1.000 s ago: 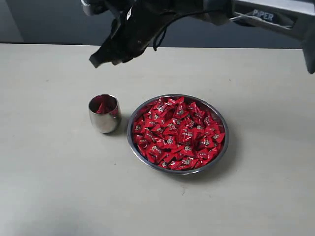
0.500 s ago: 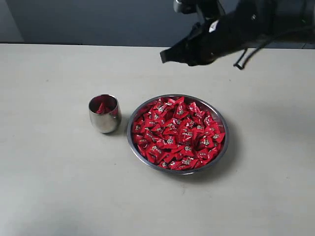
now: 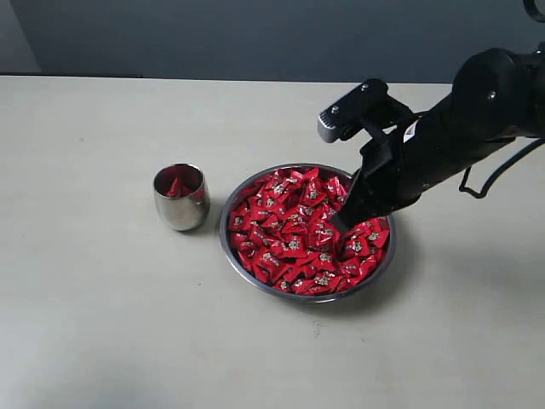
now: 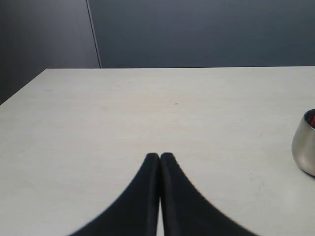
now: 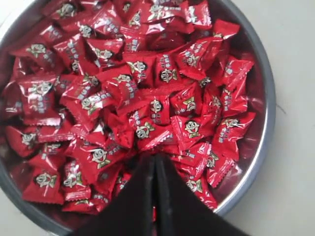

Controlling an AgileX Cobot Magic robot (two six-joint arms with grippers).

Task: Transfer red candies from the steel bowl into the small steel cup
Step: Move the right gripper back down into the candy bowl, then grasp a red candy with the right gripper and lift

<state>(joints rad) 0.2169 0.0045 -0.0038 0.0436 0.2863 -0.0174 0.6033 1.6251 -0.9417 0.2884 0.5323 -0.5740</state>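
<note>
candies, red and shiny in pinched wrappers, fill a wide steel bowl near the middle of a pale table; a few more lie inside a small steel cup.

the table takes up most of the exterior view, with a dark grey wall behind it.

a black right arm reaches in from the right edge of that view and slants down toward the bowl.

the bowl is shallow and round with a thin rim, and the candies are heaped across it, each with a small silver-white mark.

the cup stands upright just beside the bowl, on its left in the exterior view, with a narrow strip of table between them.

the right claw has its two black fingers pressed together. their tips point down at the heap, toward the bowl's right side, and are still above the candies. the wrist view shows no wrapper clearly pinched between them.

the left claw is also pressed together, its tips meeting over bare table. the cup sits off to one side of it, well apart, cut by the edge of that wrist view.
</note>
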